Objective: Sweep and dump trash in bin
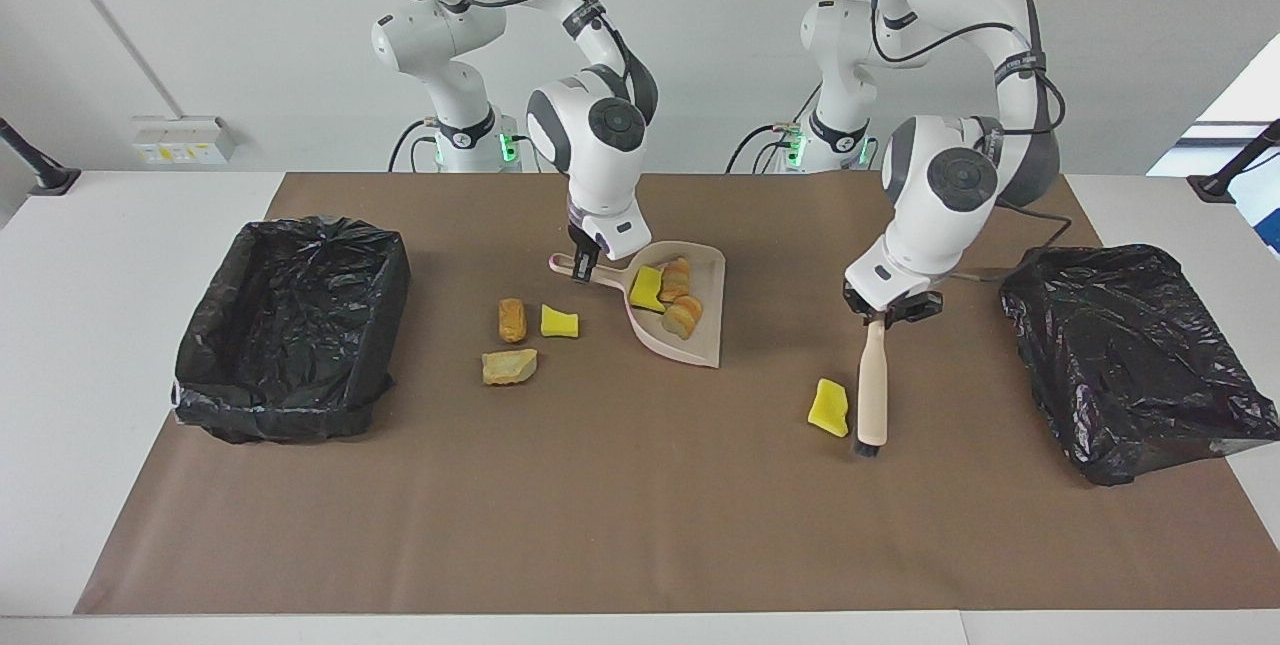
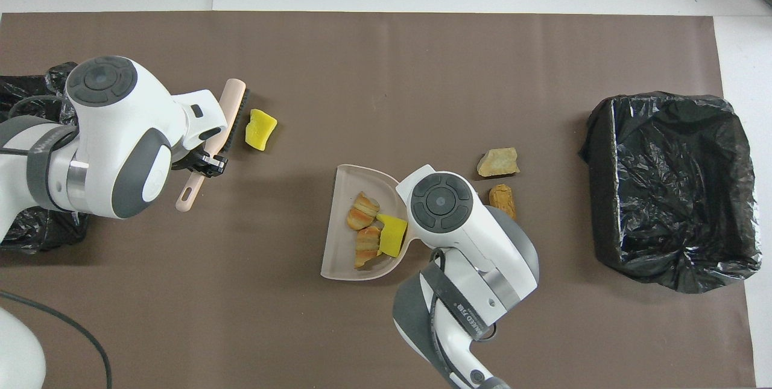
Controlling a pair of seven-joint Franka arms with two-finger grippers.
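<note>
The left hand is clenched on the brush, whose bristles sit just beside a yellow piece toward the left arm's end of the desk. The right hand grips the dustpan handle; the pan holds three pieces. Three more lie beside it, toward the right arm's bin.

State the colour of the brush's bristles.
Black bristles on the beige brush; clearest in the overhead view.

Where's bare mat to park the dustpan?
Bare: the mat farther from the robots than the dustpan, and between it and the lone yellow chunk. Crowded: three chunks between the dustpan and the bin.
</note>
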